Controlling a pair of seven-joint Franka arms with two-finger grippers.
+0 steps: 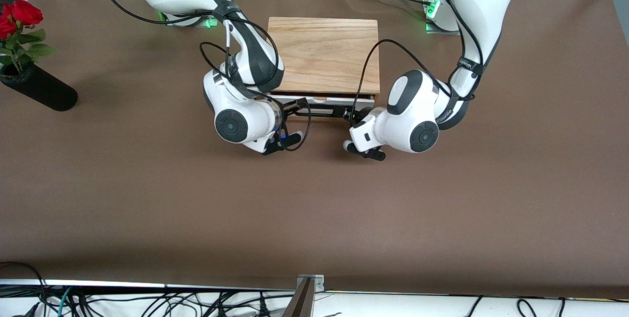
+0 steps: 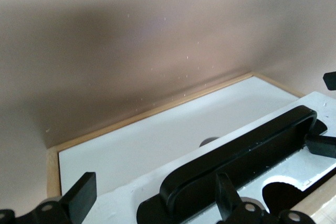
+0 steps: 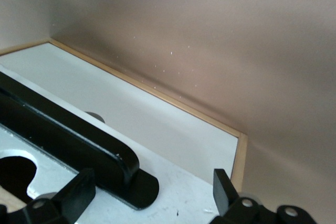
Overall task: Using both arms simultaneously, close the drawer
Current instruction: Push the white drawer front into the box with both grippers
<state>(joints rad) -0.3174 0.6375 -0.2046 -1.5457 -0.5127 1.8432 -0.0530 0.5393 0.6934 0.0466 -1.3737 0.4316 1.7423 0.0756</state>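
The light-oak box point(image 1: 324, 54) stands mid-table between both arms. The drawer point(image 1: 324, 101) shows its white front panel a little out from the box, with the black bar handle point(image 1: 324, 110) across it. My right gripper point(image 1: 294, 108) is open at the handle's end toward the right arm; in the right wrist view point(image 3: 152, 192) its fingers straddle the handle's end point(image 3: 131, 179) on the white panel point(image 3: 184, 187). My left gripper point(image 1: 350, 115) is open at the handle's other end; in the left wrist view point(image 2: 152, 200) one finger point(image 2: 226, 195) lies over the handle point(image 2: 236, 156).
A black vase point(image 1: 42, 90) with red roses point(image 1: 17, 17) lies tilted near the right arm's end of the table. The brown table point(image 1: 314, 209) stretches wide toward the front camera. Cables hang along its near edge.
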